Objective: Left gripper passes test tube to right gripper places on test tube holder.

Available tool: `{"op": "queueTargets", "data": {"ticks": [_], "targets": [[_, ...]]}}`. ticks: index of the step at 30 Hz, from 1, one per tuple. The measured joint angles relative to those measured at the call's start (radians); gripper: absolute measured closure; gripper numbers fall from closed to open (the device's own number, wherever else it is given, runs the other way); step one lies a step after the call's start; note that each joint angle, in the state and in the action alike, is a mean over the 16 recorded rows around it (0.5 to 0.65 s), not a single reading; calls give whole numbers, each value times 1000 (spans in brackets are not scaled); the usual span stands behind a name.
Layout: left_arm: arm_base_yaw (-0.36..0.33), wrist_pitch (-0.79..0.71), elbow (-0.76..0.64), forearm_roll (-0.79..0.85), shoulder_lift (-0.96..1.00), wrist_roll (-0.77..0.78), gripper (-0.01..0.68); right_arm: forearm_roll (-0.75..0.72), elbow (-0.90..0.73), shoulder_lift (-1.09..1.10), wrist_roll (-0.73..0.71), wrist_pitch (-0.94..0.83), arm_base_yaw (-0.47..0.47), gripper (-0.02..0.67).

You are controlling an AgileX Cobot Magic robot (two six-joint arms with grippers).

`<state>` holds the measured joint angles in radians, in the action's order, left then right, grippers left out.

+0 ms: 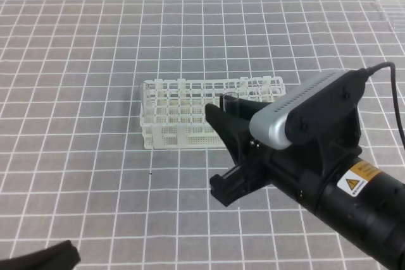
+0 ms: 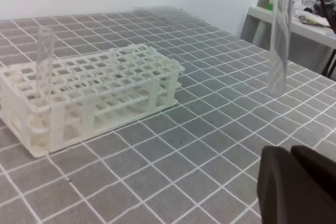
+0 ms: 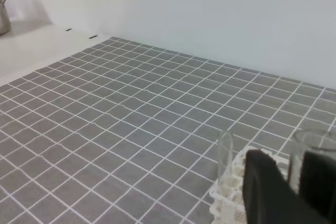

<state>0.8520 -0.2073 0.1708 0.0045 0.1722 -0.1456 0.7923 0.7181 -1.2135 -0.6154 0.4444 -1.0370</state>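
The white test tube holder (image 1: 190, 113) stands mid-table. My right gripper (image 1: 233, 117), black with a silver vented box, hovers at the holder's right end, shut on a clear test tube whose rim (image 1: 229, 100) shows above its fingers. In the left wrist view this test tube (image 2: 280, 35) hangs upright in the air to the right of the holder (image 2: 105, 85). The right wrist view shows the tube (image 3: 311, 148) between the black fingers (image 3: 265, 187). My left gripper (image 1: 44, 258) sits low at the near left corner, far from the holder; its fingers (image 2: 299, 187) are together with nothing between them.
A second clear tube (image 2: 44, 64) stands upright in a corner hole of the holder, also visible as the tube (image 3: 224, 156) in the right wrist view. The grey gridded mat (image 1: 95, 156) covers the table. A side bench (image 2: 310, 24) lies beyond the mat.
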Motion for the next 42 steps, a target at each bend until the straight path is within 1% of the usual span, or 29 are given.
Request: {"op": "queueTargets", "data": {"ticks": [8, 13, 22, 38, 42], "targets": [[0, 92, -135, -9, -9, -15, 673, 0, 0, 0, 0, -3, 0, 640], [0, 83, -171, -10, -10, -16, 673, 0, 0, 0, 0, -8, 0, 640], [0, 38, -179, -7, -9, -17, 673, -1, 0, -1, 0, -28, 0, 640], [0, 31, -182, -4, -7, -15, 673, -8, -1, -17, 0, -38, 2, 640], [0, 31, -181, -4, -8, -15, 673, -35, -1, -32, 15, -32, 14, 640]]}}
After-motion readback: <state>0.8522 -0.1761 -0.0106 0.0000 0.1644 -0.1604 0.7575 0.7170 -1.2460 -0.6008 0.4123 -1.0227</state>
